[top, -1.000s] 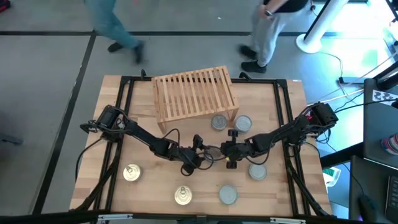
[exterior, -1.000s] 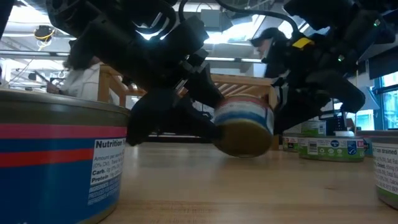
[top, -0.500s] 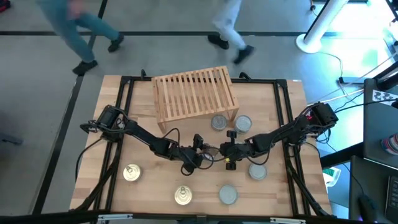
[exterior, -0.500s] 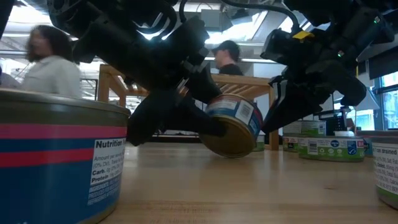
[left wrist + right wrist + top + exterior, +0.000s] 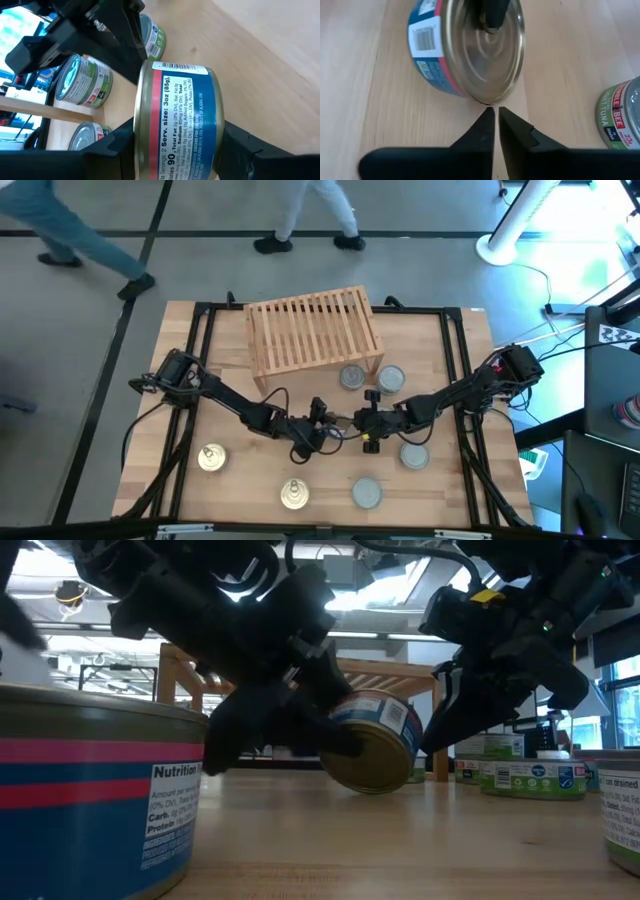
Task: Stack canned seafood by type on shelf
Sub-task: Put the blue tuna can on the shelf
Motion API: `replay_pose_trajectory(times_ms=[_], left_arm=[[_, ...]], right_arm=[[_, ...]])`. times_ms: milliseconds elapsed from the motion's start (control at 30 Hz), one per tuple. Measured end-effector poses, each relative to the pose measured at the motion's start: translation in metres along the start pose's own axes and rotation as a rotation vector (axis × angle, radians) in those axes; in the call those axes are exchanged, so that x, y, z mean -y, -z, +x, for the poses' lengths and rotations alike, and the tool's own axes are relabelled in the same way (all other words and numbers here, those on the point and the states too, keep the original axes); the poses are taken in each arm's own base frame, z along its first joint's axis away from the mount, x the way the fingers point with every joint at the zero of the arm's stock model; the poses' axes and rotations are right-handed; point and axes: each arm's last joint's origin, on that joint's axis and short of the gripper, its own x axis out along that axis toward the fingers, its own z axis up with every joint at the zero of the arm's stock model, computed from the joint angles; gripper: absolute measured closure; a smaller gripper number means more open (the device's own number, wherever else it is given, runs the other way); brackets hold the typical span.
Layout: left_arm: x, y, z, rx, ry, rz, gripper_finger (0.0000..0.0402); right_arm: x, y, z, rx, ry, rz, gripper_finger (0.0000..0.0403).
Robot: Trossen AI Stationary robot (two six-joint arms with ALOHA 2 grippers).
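We take the shelf [image 5: 314, 330] as our landmark: it stands at the far middle of the table [image 5: 230, 410], and both arms meet in front of it, well short of its legs. Our left gripper [image 5: 300, 705] is clenched on a blue-and-red labelled tin [image 5: 375, 745], one finger on each flat end, holding it tipped so its lower edge sits at the tabletop. In the left wrist view that tin [image 5: 177, 120] lies sideways between the two fingers [image 5: 117, 145]. Our right gripper [image 5: 495, 122] faces the tin's gold end [image 5: 482, 50] just beside it, its fingers pressed nearly together and grasping nothing.

Two silver-topped tins [image 5: 352, 377] [image 5: 390, 378] sit just in front of the shelf's right corner. Farther from the shelf, toward the near edge, two more silver-topped tins [image 5: 414, 453] [image 5: 367, 493] and two gold-topped tins [image 5: 211, 457] [image 5: 293, 496] rest apart. People walk on the floor beyond the shelf.
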Motion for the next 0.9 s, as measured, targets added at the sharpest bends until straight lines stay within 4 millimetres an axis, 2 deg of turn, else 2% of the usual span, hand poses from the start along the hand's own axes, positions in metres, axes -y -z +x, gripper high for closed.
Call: replay_pose_trajectory(times_ms=[267, 467, 700, 900], left_arm=[[0.003, -0.008, -0.007, 0.006, -0.065, 0.019, 0.0208], [-0.015, -0.021, -0.024, 0.008, -0.185, -0.020, 0.0211], [-0.046, -0.030, -0.055, -0.049, -0.308, -0.018, 0.0208], [-0.075, -0.039, -0.088, -0.053, -0.408, 0.027, 0.0207]], right_arm=[[-0.001, -0.018, -0.006, -0.030, 0.010, -0.013, 0.0249], [0.000, -0.041, -0.023, -0.143, 0.038, -0.054, 0.0185], [0.002, -0.071, -0.045, -0.190, 0.047, -0.077, 0.0166], [0.005, -0.085, -0.060, -0.231, 0.039, -0.164, 0.0166]])
